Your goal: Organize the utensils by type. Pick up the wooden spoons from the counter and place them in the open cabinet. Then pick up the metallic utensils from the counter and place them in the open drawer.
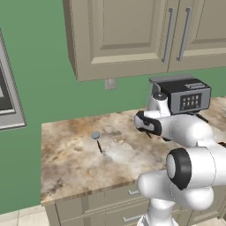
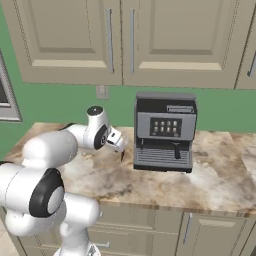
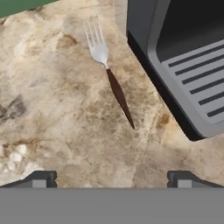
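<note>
Marbled beige-and-brown counter [image 1: 75,154] is being viewed under closed beige wall cabinets [image 2: 150,40] against a green wall.

Gripper [image 3: 111,178] is being held above the counter with its fingers spread fully apart and nothing between them; in the hand view the two dark tips are standing wide at the bottom edge. In the right base view the hand [image 2: 115,141] is being held low beside the coffee machine [image 2: 165,131], pointing down at the stone, probably so that it is being lined up over the utensil below.

Just ahead of the fingertips a fork [image 3: 109,74] is lying flat on the counter: silvery tines toward the wall, thin dark handle pointing back toward the gripper, the whole piece lying close along the machine's base but apart from it. The handle is judged the easier part to be pinched, being clear of the machine's drip tray [image 3: 192,74].

Farther left, well apart, a second metal utensil [image 1: 98,141] with a round grey head and dark handle is lying on open stone. Drawer fronts [image 1: 128,203] under the counter are being seen closed in these views.
</note>
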Available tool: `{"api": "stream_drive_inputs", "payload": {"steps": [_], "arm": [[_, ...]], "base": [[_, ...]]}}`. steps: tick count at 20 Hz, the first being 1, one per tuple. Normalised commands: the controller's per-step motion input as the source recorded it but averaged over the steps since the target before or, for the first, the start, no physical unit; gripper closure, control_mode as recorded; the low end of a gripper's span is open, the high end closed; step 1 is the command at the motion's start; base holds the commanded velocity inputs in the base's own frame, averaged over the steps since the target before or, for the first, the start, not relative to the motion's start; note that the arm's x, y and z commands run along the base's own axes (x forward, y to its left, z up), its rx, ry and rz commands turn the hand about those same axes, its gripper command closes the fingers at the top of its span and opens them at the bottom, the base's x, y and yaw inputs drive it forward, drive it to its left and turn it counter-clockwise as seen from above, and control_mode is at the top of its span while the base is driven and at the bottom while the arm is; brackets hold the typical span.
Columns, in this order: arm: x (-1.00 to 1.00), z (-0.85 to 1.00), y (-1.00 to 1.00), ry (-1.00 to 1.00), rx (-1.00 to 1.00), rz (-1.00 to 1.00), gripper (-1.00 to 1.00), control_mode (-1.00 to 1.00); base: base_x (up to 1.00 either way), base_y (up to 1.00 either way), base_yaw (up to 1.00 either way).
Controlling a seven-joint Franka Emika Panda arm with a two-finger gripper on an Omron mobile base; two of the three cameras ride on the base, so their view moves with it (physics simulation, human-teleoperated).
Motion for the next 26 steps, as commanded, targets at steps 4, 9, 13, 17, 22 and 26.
{"api": "stream_drive_inputs", "payload": {"steps": [4, 9, 13, 17, 22, 26], "arm": [[0.33, -0.10, -0.01, 0.02, 0.05, 0.00, -1.00, -1.00], [0.36, -0.11, -0.03, 0.00, 0.04, 0.00, -1.00, -1.00], [0.36, -0.14, -0.05, 0.00, 0.04, 0.00, -1.00, -1.00], [0.23, -0.21, -0.03, 0.00, 0.01, 0.00, -1.00, -1.00], [0.14, -0.26, -0.03, 0.00, 0.00, -0.01, -1.00, -1.00], [0.10, -0.27, -0.02, 0.00, 0.00, 0.00, -1.00, -1.00]], "base": [[0.00, 0.00, 0.00], [0.00, 0.00, 0.00], [0.00, 0.00, 0.00], [0.00, 0.00, 0.00], [0.00, 0.00, 0.00], [0.00, 0.00, 0.00]]}}
